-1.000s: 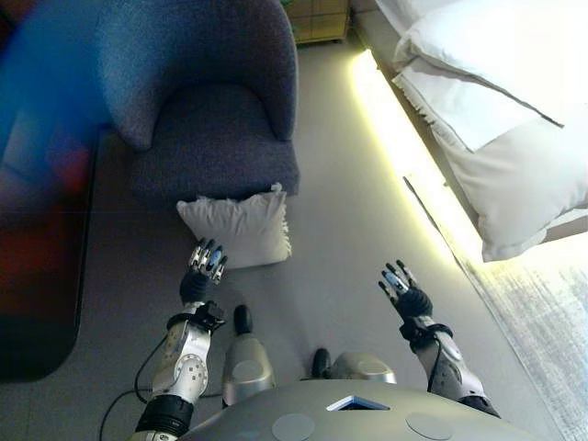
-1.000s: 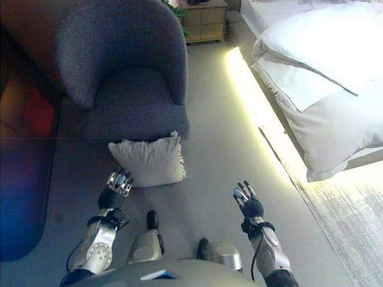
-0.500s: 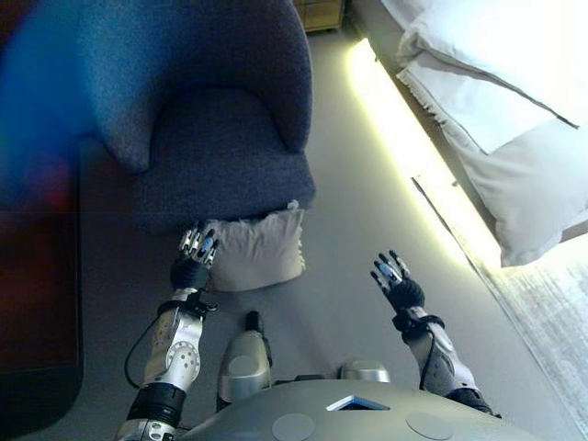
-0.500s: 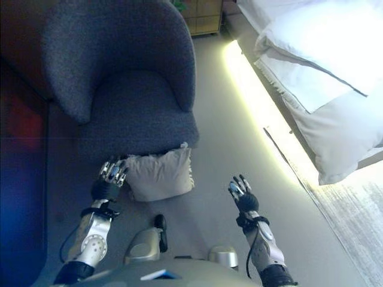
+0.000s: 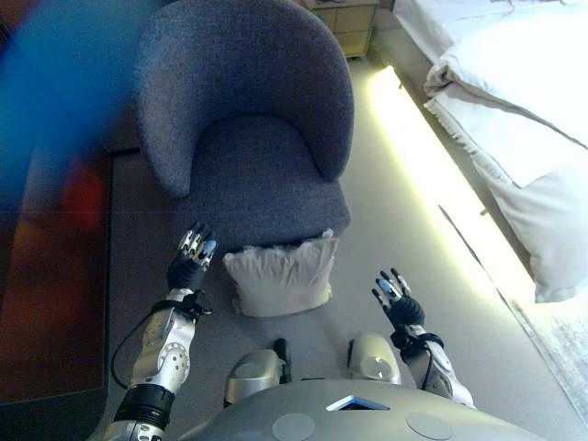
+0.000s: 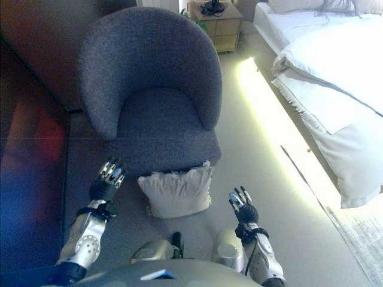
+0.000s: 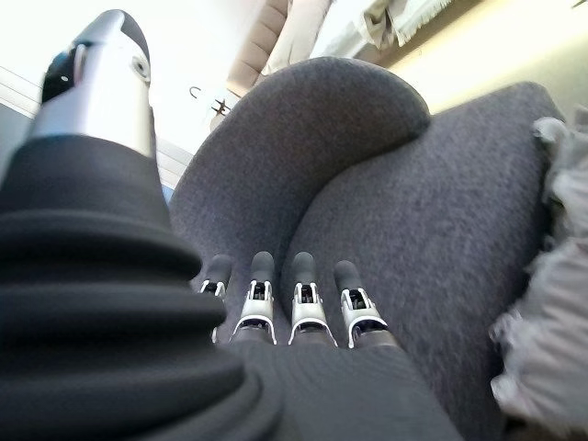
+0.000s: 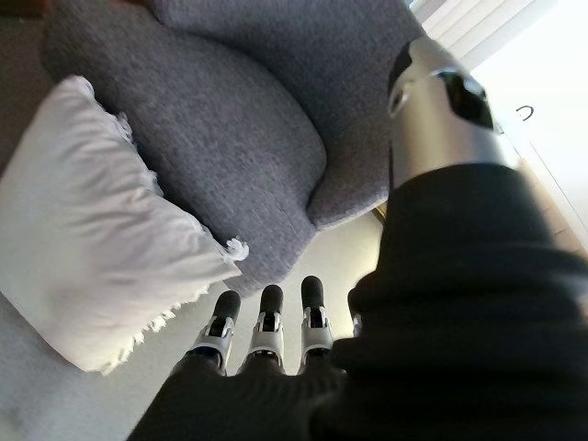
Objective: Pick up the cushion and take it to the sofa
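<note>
A pale fringed cushion stands on the grey floor, leaning against the front of a dark grey tub armchair. My left hand hovers just left of the cushion, fingers straight and open, not touching it. My right hand is open to the right of the cushion, a short way off. The right wrist view shows the cushion and the armchair seat past straight fingers. In the left wrist view the fingers point at the armchair, with the cushion's edge at the side.
A bed with white bedding runs along the right, with a lit strip at its base. A wooden nightstand stands behind the armchair. A dark low surface lies on the left.
The view has shifted, so the armchair and cushion now sit more central and closer. Both hands stay open, now flanking the cushion on either side.
</note>
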Controlling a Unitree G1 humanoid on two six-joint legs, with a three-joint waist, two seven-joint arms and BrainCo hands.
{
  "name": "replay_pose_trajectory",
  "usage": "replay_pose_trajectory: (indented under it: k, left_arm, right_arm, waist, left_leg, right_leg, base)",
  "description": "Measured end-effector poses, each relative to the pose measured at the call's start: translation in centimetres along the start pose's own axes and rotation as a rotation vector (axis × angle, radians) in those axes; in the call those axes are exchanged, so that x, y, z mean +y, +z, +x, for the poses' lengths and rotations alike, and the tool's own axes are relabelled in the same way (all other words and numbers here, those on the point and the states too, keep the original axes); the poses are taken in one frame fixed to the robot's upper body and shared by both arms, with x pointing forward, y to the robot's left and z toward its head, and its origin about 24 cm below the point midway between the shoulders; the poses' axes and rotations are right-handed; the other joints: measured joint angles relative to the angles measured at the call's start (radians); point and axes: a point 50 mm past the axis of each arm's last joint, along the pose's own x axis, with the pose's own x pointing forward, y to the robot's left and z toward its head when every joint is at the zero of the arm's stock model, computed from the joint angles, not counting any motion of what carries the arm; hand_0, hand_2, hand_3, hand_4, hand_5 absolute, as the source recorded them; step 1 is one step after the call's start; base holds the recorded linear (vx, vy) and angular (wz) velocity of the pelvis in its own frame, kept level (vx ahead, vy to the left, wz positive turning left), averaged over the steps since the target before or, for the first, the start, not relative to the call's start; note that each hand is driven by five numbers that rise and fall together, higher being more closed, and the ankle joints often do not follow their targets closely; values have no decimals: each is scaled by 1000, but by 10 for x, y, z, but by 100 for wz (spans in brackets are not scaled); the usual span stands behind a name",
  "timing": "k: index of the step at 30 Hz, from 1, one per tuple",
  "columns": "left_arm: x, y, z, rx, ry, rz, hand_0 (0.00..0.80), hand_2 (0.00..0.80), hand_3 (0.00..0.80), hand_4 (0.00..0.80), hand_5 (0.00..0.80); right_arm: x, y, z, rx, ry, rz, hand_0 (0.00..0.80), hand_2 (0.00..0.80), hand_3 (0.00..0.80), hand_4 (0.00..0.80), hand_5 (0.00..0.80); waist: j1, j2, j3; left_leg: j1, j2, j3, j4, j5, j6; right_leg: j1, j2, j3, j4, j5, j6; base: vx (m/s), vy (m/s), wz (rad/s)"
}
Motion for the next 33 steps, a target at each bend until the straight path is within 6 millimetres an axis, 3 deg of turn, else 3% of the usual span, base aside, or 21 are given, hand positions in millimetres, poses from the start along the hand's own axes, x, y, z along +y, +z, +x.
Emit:
replay_pose_trajectory:
  k: [2, 6, 7, 8, 10, 13, 20, 21, 22, 24, 26, 29, 32, 33]
  left_arm:
    - [2, -4, -5, 16, 10, -2, 0, 0, 0, 0, 0]
    - [12, -19, -22, 71, 55, -8, 0, 0, 0, 0, 0]
    - [14, -21, -26, 81, 65, -8, 0, 0, 0, 0, 0]
    - [15, -25, -29, 95, 72, -15, 0, 0, 0, 0, 0]
    - [8, -26, -29, 88, 53, -34, 0, 0, 0, 0, 0]
    - [7, -24, -27, 78, 50, -36, 0, 0, 0, 0, 0]
    - [2, -22, -22, 57, 41, -51, 0, 0, 0, 0, 0]
    - [2, -22, -22, 56, 43, -52, 0, 0, 0, 0, 0]
    - [3, -20, -21, 53, 41, -43, 0, 0, 0, 0, 0]
    - [1, -21, -18, 53, 40, -49, 0, 0, 0, 0, 0]
    - [1, -23, -20, 61, 44, -58, 0, 0, 0, 0, 0]
    - [-1, -26, -21, 65, 34, -67, 0, 0, 0, 0, 0]
    - [-5, -27, -20, 63, 25, -79, 0, 0, 0, 0, 0]
    - [-7, -28, -19, 66, 16, -81, 0, 0, 0, 0, 0]
  right_arm:
    - [0, 2, 1, -3, 2, 0, 0, 0, 0, 0, 0]
    - [1, 7, 6, -18, 2, 20, 0, 0, 0, 0, 0]
    - [0, 7, 6, -16, -4, 22, 0, 0, 0, 0, 0]
    - [-3, 7, 6, -12, -15, 22, 0, 0, 0, 0, 0]
    - [-9, 11, 5, -25, -32, 23, 0, 0, 0, 0, 0]
    - [-10, 16, 8, -23, -20, 8, 0, 0, 0, 0, 0]
    - [-10, 20, 9, -22, -6, -14, 0, 0, 0, 0, 0]
    - [-10, 19, 9, -17, -3, -16, 0, 0, 0, 0, 0]
    - [-9, 17, 9, -10, 3, -16, 0, 0, 0, 0, 0]
    - [-11, 12, 8, 10, 4, -30, 0, 0, 0, 0, 0]
    - [-11, 12, 9, 14, 11, -39, 0, 0, 0, 0, 0]
    - [-10, 11, 8, 16, 22, -41, 0, 0, 0, 0, 0]
    - [-13, 8, 5, 28, 19, -45, 0, 0, 0, 0, 0]
    - [-16, 7, 2, 36, 14, -52, 0, 0, 0, 0, 0]
  waist:
    - [3, -27, 0]
    - [4, -63, -17]
    - [5, -74, -24]
    - [3, -73, -27]
    - [2, -42, -23]
    - [2, -18, -20]
    - [0, -6, -23]
    - [0, -1, -21]
    - [0, -16, -23]
    - [5, -32, -30]
    - [8, -32, -32]
    - [2, -28, -35]
    - [-3, -16, -31]
    - [-4, -15, -30]
  left_leg:
    - [27, -9, -2, -11, -20, -3]
    - [68, -11, -8, -9, -52, -30]
    - [76, -14, -13, -8, -63, -42]
    - [79, -1, -27, 4, -81, -58]
    - [83, 50, -20, 25, -106, -88]
    - [95, 97, 0, 27, -118, -114]
    - [90, 155, 4, 64, -141, -154]
    - [80, 168, 3, 91, -149, -166]
    - [41, 166, 6, 179, -167, -183]
    - [-70, 171, 11, 375, -128, -200]
    - [-128, 188, 34, 467, -25, -183]
    - [-129, 217, 80, 449, 38, -125]
    - [-86, 299, 40, 314, 31, -139]
    - [-62, 315, 21, 249, 41, -162]
  right_leg:
    - [-5, 7, -7, -73, 34, 23]
    - [21, 11, -65, -220, 109, 9]
    - [41, 12, -71, -251, 138, -7]
    - [60, 22, -84, -254, 169, -61]
    - [78, 67, -112, -241, 148, -87]
    - [81, 110, -127, -237, 125, -112]
    - [79, 154, -140, -190, 64, -140]
    - [72, 167, -155, -152, 39, -150]
    - [47, 155, -152, -97, -6, -160]
    - [50, 148, -160, -110, -16, -174]
    - [89, 145, -164, -180, -8, -166]
    - [137, 148, -169, -294, -2, -157]
    - [142, 154, -166, -317, 8, -171]
    - [137, 156, -166, -316, 7, -171]
  base:
    - [294, -74, 9]
    - [282, -67, 2]
    - [254, -65, 16]
    - [255, -78, 24]
    - [272, -113, 17]
    - [244, -153, -5]
    - [201, -224, 1]
    - [162, -270, 11]
    - [138, -241, 17]
    - [132, -209, 13]
    - [114, -77, -2]
    - [105, 89, -12]
    - [62, 178, -9]
    - [53, 170, -1]
